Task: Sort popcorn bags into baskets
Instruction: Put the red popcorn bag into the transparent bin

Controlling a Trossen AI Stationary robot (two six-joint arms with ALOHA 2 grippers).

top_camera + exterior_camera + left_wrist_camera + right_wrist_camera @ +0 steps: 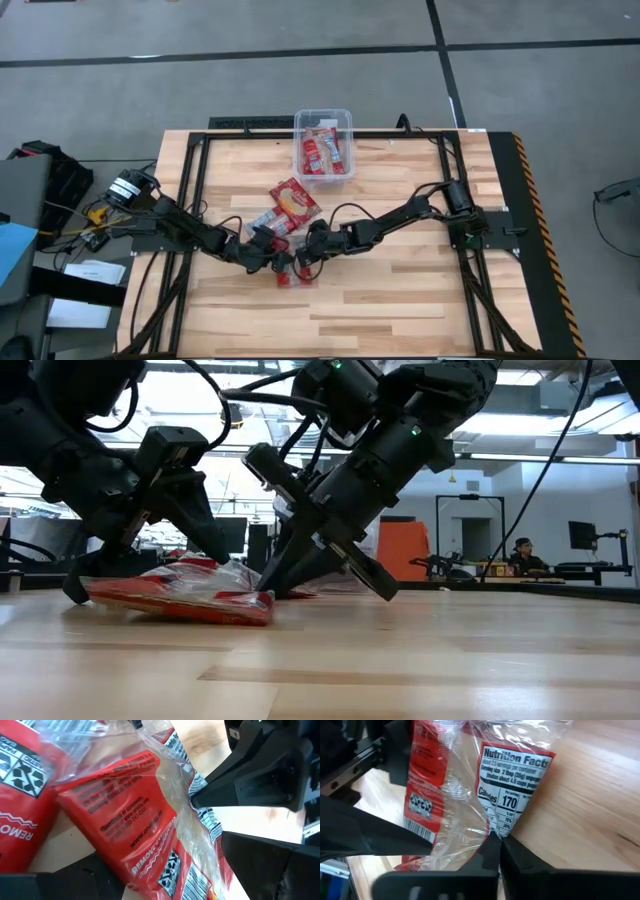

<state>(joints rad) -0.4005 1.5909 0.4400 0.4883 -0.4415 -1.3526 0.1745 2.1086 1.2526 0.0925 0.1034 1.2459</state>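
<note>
Over on the left, the left gripper [262,248] is down low on the pale wooden slatted table [400,300], its two dark fingers spread wide apart over the near end of a heap of small flat red popcorn bags [283,262] wrapped in clear crinkly film. From table height one finger [197,512] slopes down behind a red packet [185,598] lying flat on the wood, and nothing is held between the fingers.

Just beside it, toward the middle, the right gripper [305,255] reaches in from the other side, its arm stretched across the table. Its jaws are pressed together, and its own wrist view shows them pinching the clear film edge of a packet [512,780] printed with a nutrition panel, at the packet's corner against the wood.

A little farther back, near the two grippers, a larger red packet with a yellow picture [294,200] lies face up, with another small one just beside it.

Beyond that, at the far edge of the table, stands the clear rectangular plastic bin [345,120] with rounded corners; several red packets [324,155] already lie inside it.

In the room behind, well to the right, a person [521,556] sits at a desk.
</note>
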